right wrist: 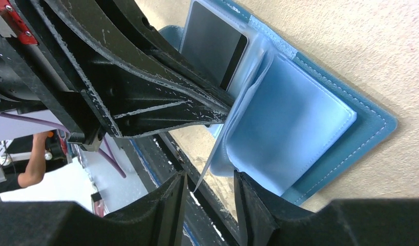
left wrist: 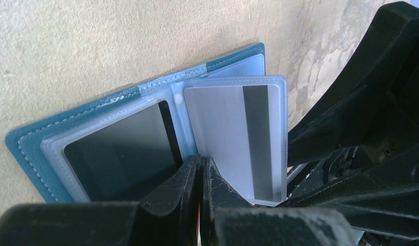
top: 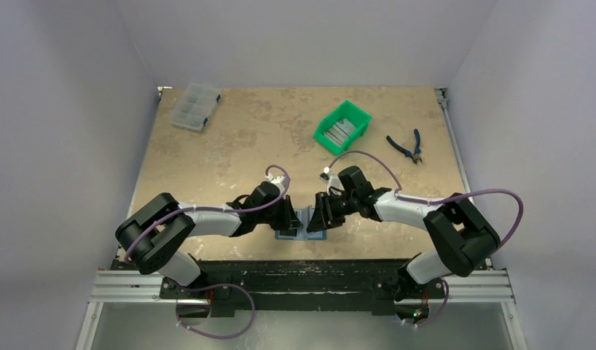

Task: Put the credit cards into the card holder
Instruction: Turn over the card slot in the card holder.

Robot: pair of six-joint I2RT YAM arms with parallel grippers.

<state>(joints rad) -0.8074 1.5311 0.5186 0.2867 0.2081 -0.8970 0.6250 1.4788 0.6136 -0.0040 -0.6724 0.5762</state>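
As the two arms meet low over the near edge of the bench (top: 229, 146), the card holder (top: 289, 233) is seen from above lying open just beneath and between both sets of jaws. Well beyond them, more credit cards (top: 337, 133) lie in the green bin (top: 351, 109).

From the left wrist, the left jaws are shown pressed together, their tips set down at the fold between the clear sleeves. A dark card (left wrist: 115, 154) is lodged in the sleeve to one side of them, a silver striped card (left wrist: 223, 128) in the sleeve to the other.

From the right wrist, the right jaws are held apart, and a loose sleeve leaf (right wrist: 235, 123) stands edge-on just ahead of the gap, untouched as far as can be told. The leaf looks due to be laid flat. It should be nudged gently, with the holder pinned by the left jaws, so that no seated card is squeezed out.
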